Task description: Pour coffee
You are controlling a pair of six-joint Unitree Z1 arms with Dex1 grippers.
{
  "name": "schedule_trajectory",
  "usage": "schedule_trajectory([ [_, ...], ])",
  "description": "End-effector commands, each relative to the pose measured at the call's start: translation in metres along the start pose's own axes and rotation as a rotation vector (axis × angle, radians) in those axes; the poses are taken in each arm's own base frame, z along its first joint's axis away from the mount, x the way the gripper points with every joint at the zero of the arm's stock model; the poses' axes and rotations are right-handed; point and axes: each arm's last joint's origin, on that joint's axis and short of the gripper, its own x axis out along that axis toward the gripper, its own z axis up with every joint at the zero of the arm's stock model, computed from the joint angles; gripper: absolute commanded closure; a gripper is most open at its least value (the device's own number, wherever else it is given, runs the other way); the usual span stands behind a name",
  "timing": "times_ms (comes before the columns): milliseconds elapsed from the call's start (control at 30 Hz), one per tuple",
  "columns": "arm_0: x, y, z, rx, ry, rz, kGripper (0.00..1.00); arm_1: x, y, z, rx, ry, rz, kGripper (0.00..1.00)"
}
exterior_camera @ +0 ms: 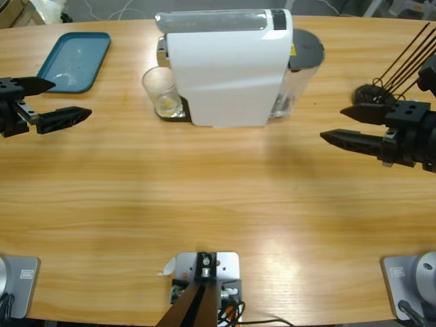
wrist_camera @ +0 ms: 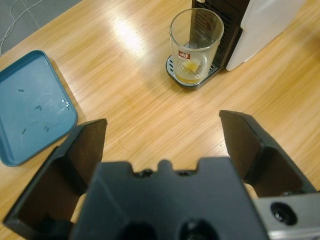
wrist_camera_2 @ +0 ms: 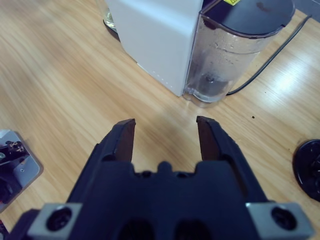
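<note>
A white coffee machine (exterior_camera: pixel 228 68) stands at the table's back middle, with a clear water tank (wrist_camera_2: pixel 227 57) on its right side. A clear glass (exterior_camera: pixel 162 92) stands upright on the machine's drip tray (wrist_camera: pixel 192 80); a shallow layer of pale amber coffee (wrist_camera: pixel 191 69) lies in its bottom. My left gripper (exterior_camera: pixel 61 99) hovers open at the table's left edge, well left of the glass, pointing toward it. My right gripper (exterior_camera: pixel 347 126) is open at the right edge, apart from the machine (wrist_camera_2: pixel 155 40), nothing between its jaws.
A blue tray (exterior_camera: pixel 73 61) lies at the back left, also seen as the blue tray (wrist_camera: pixel 30 107) beside my left gripper. A black round stand (exterior_camera: pixel 373 95) with thin rods sits at the far right. A black cable (wrist_camera_2: pixel 272 55) runs behind the tank.
</note>
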Motion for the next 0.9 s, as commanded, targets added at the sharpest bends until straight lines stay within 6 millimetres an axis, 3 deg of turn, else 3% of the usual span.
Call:
schedule_trajectory([
  [33, -0.0052, -0.0104, -0.0109, 0.032, -0.013, -0.065, 0.059, 0.0033, 0.0015, -0.0112, 0.009, 0.025, 0.008, 0.464],
  [133, -0.0026, -0.0129, -0.0126, 0.03, -0.007, -0.112, 0.096, 0.0038, 0.0016, -0.0112, 0.009, 0.028, 0.009, 0.464],
  [900, 0.0025, -0.0183, -0.0163, 0.05, 0.014, -0.148, 0.092, 0.0077, 0.0015, -0.0108, 0.011, 0.045, 0.008, 0.464],
])
